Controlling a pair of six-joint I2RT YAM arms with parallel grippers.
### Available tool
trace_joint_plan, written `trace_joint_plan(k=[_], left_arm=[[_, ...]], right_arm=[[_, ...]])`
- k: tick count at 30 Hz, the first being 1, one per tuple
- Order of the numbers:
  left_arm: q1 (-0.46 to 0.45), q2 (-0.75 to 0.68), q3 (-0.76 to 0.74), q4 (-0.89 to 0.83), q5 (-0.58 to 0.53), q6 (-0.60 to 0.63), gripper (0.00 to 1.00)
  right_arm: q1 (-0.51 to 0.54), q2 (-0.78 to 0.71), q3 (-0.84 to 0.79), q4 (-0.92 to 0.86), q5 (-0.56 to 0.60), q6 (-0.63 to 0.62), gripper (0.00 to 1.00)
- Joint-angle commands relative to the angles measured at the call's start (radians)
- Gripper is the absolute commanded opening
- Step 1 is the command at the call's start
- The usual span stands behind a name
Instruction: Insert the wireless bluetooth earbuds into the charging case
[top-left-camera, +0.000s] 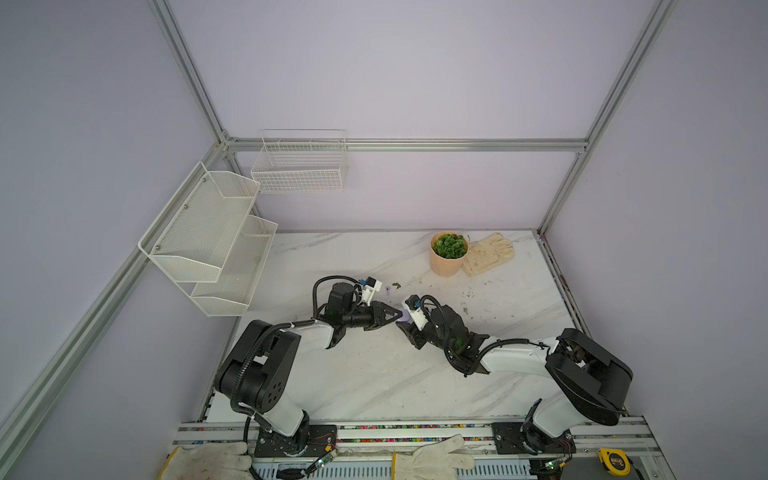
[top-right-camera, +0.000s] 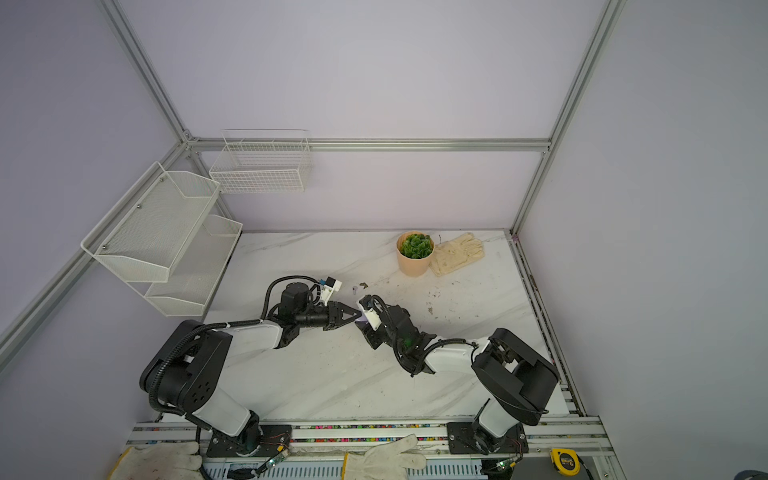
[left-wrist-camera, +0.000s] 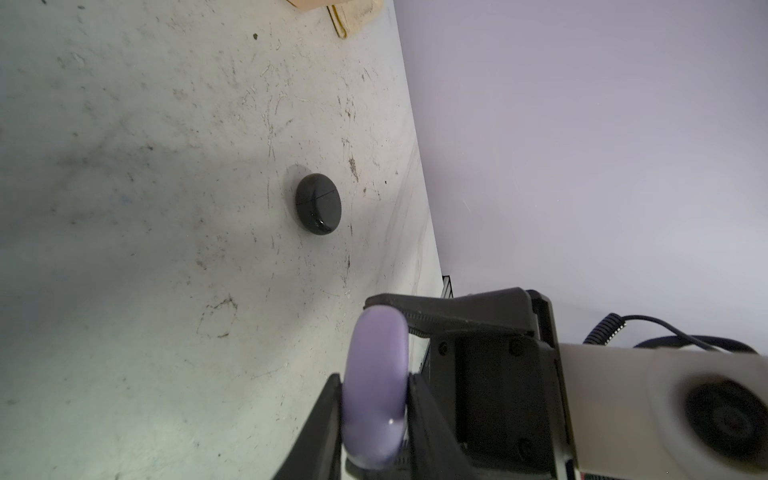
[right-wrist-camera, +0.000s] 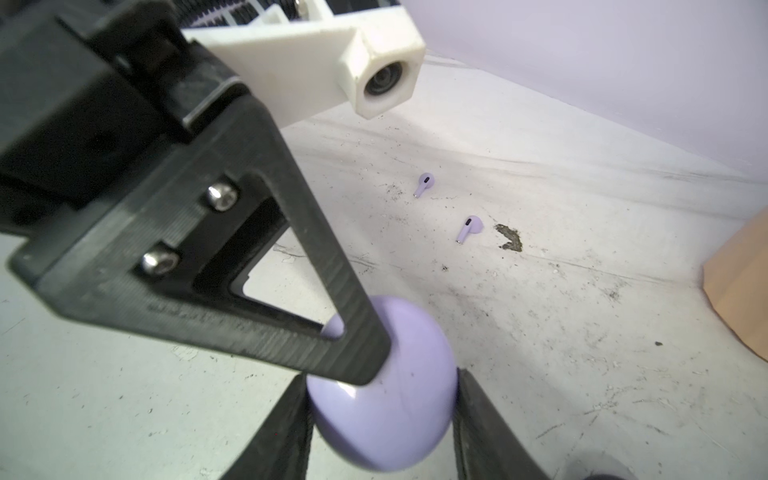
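Closest to both wrist cameras is the lilac charging case (right-wrist-camera: 415, 361), a round glossy shell that looks closed. On its two broad faces press the jaws of the left gripper (left-wrist-camera: 374, 419), and the right gripper (right-wrist-camera: 382, 436) has its jaws clamped across the rim, so both hold it at once. It does not touch the counter (right-wrist-camera: 582, 332). In both top views this meeting is in the lower middle of the frame.

Two lilac earbuds (right-wrist-camera: 469, 229) lie free on the counter beyond the case, apart from each other, one just beside a brownish debris bit (right-wrist-camera: 509, 237). In a top view one lilac earbud (top-left-camera: 388, 289) shows as a pale speck just above the grippers. A black charging case (left-wrist-camera: 318, 203), closed, lies alone on the counter. No black earbuds are visible.

I judge the lilac case to be light, hard and slippery, so it may slip out of a rim grip; the flat faces are the safer hold. The earbuds should be very light and smooth, easy to flick away, and the stem seems the best place to pinch.
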Motion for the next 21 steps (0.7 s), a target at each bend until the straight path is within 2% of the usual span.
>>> trace_joint_plan(k=[1, 8, 16, 21], left_arm=[[-0.006, -0.004, -0.022, 0.073, 0.040, -0.012, 0.24], [-0.006, -0.005, -0.024, 0.099, 0.045, -0.026, 0.20], [-0.006, -0.005, -0.015, 0.127, 0.047, -0.032, 0.13], [-0.006, -0.019, -0.015, 0.146, 0.033, -0.023, 0.10]], right_arm=[[0.000, -0.012, 0.012, 0.002, 0.004, -0.021, 0.39], [0.000, -0.018, 0.024, -0.019, 0.013, -0.028, 0.42], [-0.001, -0.067, 0.048, -0.130, 0.022, -0.002, 0.67], [0.000, -0.187, 0.051, -0.271, 0.011, 0.059, 0.74]])
